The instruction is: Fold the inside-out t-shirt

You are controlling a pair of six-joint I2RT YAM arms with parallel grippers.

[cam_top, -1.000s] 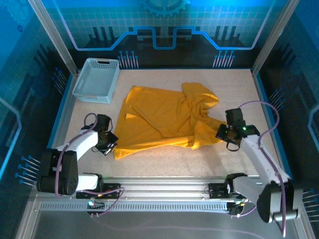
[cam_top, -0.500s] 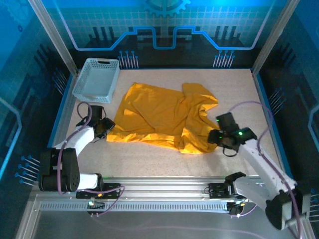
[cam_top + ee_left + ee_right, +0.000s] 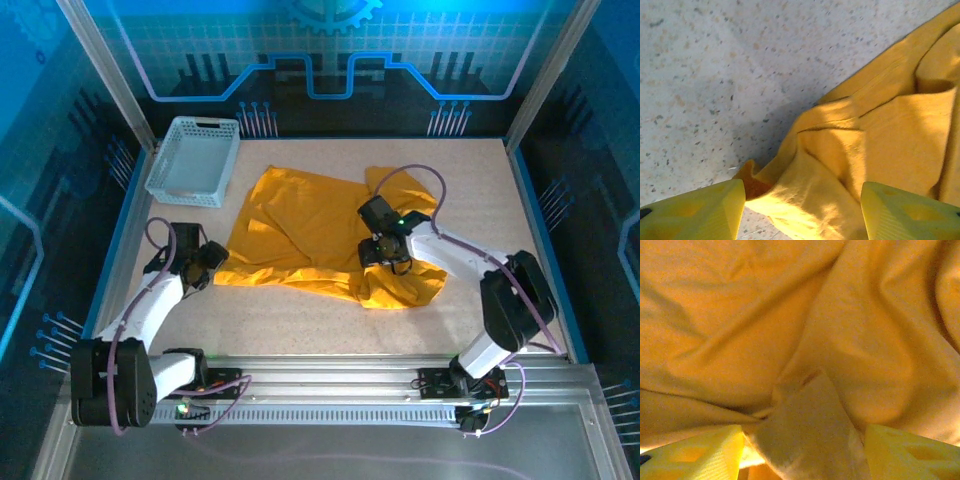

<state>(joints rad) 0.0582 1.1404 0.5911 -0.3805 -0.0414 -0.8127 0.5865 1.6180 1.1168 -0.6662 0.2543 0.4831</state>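
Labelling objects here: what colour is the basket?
Light blue; the basket is clearest in the top external view.

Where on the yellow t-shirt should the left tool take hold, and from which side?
Probably the puckered corner at the t-shirt's near-left edge, approached from the bare table on its left. That corner stands up in a small fold, and the open left tool hangs right over it.
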